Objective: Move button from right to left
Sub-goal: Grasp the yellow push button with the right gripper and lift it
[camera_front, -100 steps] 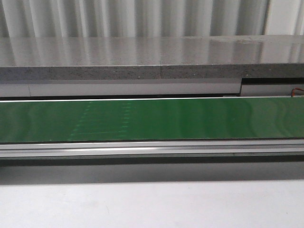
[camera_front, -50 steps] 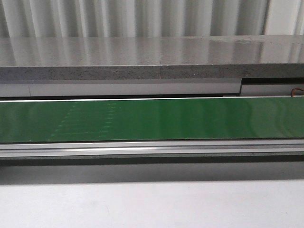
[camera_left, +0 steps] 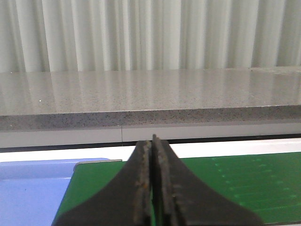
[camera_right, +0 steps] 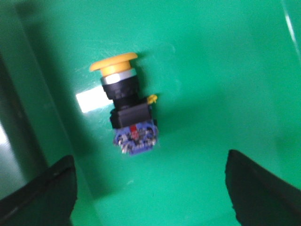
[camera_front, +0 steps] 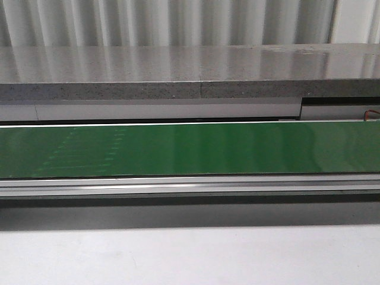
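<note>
The button (camera_right: pixel 124 108) lies on its side on the green floor of a bin in the right wrist view: yellow mushroom cap, black collar, blue contact block. My right gripper (camera_right: pixel 149 193) hangs above it, open and empty, with its two dark fingertips (camera_right: pixel 40 193) far apart and the button beyond the gap between them. My left gripper (camera_left: pixel 152 186) is shut and empty, fingers pressed together, over the green conveyor belt (camera_left: pixel 235 188). Neither gripper nor the button shows in the front view.
The green belt (camera_front: pixel 190 148) runs across the front view with a metal rail (camera_front: pixel 190 187) before it and a grey stone ledge (camera_front: pixel 190 71) behind. A blue bin (camera_left: pixel 33 188) sits beside the belt's end in the left wrist view. The green bin's wall (camera_right: pixel 19 94) rises beside the button.
Faint dotted marks on the green belt have drifted to the left. Nothing else in the front view has moved.
</note>
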`<state>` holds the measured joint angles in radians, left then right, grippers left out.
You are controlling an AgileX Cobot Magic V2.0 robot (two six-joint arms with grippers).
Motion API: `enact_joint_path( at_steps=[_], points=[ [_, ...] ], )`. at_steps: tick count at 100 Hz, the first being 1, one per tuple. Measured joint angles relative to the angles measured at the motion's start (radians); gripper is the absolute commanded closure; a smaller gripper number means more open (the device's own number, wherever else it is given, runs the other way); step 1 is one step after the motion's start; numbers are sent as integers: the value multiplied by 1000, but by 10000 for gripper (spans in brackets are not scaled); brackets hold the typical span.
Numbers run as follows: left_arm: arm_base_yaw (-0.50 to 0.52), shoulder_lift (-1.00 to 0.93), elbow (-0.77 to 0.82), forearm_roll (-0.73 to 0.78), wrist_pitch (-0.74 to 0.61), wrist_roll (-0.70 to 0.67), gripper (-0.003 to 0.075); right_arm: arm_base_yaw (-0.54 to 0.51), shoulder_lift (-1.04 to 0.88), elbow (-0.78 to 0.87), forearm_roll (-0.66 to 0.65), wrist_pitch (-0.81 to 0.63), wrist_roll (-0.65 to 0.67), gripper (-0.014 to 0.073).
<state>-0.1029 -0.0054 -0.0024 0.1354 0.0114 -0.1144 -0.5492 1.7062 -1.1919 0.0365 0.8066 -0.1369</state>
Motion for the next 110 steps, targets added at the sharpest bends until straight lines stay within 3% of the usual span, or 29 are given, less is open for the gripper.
enact_joint_path(
  at_steps=[40,47,59,69,110],
  points=[
    [0,0,0,0,0,0,740,0,191,-24,7,-85,-79,-36],
    [0,0,0,0,0,0,740,0,216,-24,13,-95,-84,30],
    [0,0,0,0,0,0,740,0,230,-30,28,-111,-87,319],
    [0,0,0,0,0,0,740,0,232,-32,40,-116,-88,471],
    [0,0,0,0,0,0,740,37,95,-148,179,129,-100,489]
  ],
)
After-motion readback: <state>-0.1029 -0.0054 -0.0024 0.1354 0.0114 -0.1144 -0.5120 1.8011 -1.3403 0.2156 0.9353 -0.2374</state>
